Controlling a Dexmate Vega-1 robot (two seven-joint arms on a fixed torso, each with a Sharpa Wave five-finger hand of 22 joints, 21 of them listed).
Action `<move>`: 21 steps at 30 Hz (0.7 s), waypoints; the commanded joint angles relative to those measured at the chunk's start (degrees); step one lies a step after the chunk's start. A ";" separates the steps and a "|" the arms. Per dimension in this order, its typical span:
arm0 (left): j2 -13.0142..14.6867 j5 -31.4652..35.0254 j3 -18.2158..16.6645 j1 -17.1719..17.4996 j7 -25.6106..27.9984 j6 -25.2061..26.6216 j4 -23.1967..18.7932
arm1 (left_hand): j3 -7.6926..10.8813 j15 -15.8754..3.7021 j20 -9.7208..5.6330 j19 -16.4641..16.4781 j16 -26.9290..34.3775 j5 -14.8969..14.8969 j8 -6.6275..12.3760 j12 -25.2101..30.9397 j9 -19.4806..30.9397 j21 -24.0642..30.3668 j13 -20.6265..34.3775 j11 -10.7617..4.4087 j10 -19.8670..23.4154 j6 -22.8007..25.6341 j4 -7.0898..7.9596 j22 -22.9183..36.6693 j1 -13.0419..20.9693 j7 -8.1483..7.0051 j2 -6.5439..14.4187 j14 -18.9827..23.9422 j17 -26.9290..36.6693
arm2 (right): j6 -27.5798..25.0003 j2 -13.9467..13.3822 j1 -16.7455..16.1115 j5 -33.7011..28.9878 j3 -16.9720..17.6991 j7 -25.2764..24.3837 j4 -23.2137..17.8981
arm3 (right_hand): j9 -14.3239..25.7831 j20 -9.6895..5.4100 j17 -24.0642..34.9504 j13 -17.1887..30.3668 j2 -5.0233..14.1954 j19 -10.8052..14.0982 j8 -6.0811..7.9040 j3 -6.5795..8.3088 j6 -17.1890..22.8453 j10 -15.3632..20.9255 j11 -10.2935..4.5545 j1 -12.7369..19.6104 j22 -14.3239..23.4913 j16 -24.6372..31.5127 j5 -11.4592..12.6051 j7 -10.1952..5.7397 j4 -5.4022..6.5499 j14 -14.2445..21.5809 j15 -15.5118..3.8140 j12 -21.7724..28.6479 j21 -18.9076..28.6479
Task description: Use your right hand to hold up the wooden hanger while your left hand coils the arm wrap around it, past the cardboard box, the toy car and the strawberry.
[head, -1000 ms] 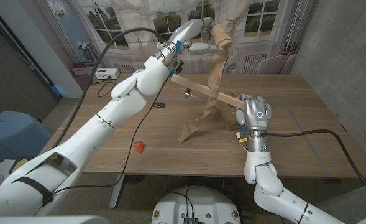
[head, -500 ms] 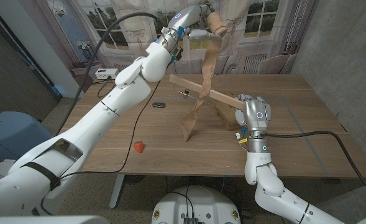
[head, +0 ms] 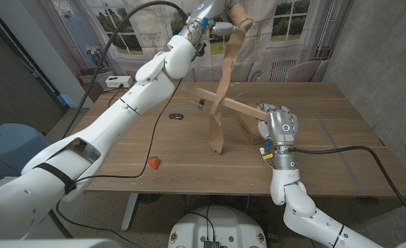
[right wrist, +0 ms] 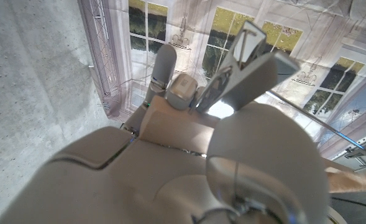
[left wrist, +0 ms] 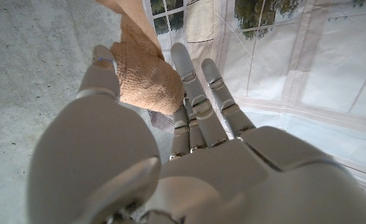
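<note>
Mid-coil: right hand [head: 277, 124] gripping wooden hanger [head: 225, 102], raised above table [head: 340, 138]. Left hand [head: 213, 15] high above hanger, clutching arm wrap [head: 223, 76] roll; strip trailing down across hanger. Next, probably: roll under hanger, keeping tension.

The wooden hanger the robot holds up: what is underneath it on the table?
Under the wooden hanger hangs the wrap's loose end, touching the table. A cardboard box sits beneath it, partly covered by the right hand.
</note>
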 commanded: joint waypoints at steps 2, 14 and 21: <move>-2.83 -2.99 3.05 -5.30 -0.33 -1.34 5.91 | 11.98 -3.21 -0.35 0.09 -0.59 24.39 -0.08 3.02 -0.20 0.63 26.38 -15.50 21.05 23.06 4.58 -0.12 2.56 -9.15 6.04 0.26 0.12 | 4.71 -0.30 0.61 -0.73 -1.05 -0.66 0.52 | 0.08 -7.53 0.28 0.29 3.21 -0.33 0.63 0.45 0.21 -0.65 -0.70 -2.96 0.03 2.35 0.35 -0.05 -0.14 -0.11 -0.99 0.42 0.31; -4.65 -7.17 6.05 -9.05 -5.38 -3.65 11.64 | 12.26 -3.13 -0.38 -0.21 -1.38 24.24 -0.40 2.07 -0.89 1.51 25.39 -15.61 21.12 23.38 4.43 -0.70 2.42 -9.00 5.93 0.11 0.16 | 8.74 0.18 1.18 -0.70 -0.90 -2.70 0.79 | 0.05 -7.55 0.28 0.23 3.22 -0.36 0.89 0.52 0.19 -0.70 -0.73 -3.00 -0.03 2.36 0.37 -0.09 -0.17 -0.11 -0.99 0.37 0.39; -5.22 -13.95 8.29 -11.66 -14.59 -7.53 16.50 | 12.67 -2.87 -0.43 -0.29 -2.23 23.76 -1.05 0.49 -1.93 2.33 23.08 -15.22 21.58 23.56 4.01 -1.17 2.58 -8.22 5.62 0.15 -0.24 | 10.14 0.60 1.56 -0.25 -0.34 -2.53 0.44 | -0.18 -7.54 0.28 0.19 3.21 -0.36 0.95 0.56 0.24 -0.75 -0.75 -3.03 -0.04 2.37 0.37 -0.02 -0.18 -0.12 -0.99 0.32 0.43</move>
